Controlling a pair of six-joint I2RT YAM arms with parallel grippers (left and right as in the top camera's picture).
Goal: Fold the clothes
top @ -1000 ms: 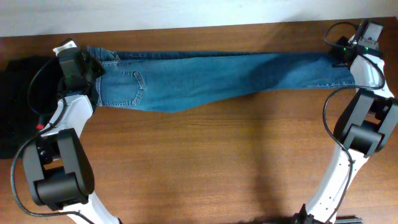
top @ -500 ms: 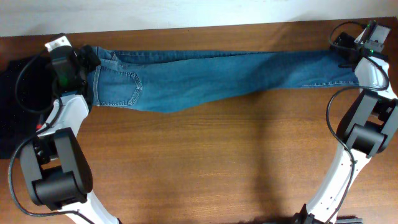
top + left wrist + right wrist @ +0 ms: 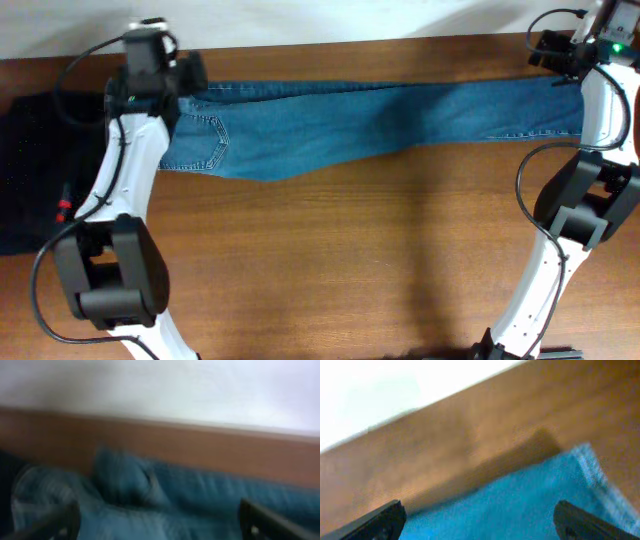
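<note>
Jeans (image 3: 350, 125) lie flat, stretched full length along the far side of the table (image 3: 350, 270), waist and back pocket to the left, hems to the right. Left gripper (image 3: 188, 76) hangs over the waistband with its jaws wide apart, gripping nothing. Right gripper (image 3: 546, 52) is at the hem end, jaws likewise apart and empty. A black garment (image 3: 30, 150) lies at the left edge; its red tag (image 3: 64, 208) is too small to read.

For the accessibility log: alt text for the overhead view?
Blue jeans lie stretched flat across the wooden table, waistband left, hems right. The left arm and right arm each reach an end, jaws open; a black garment sits far left.
</note>
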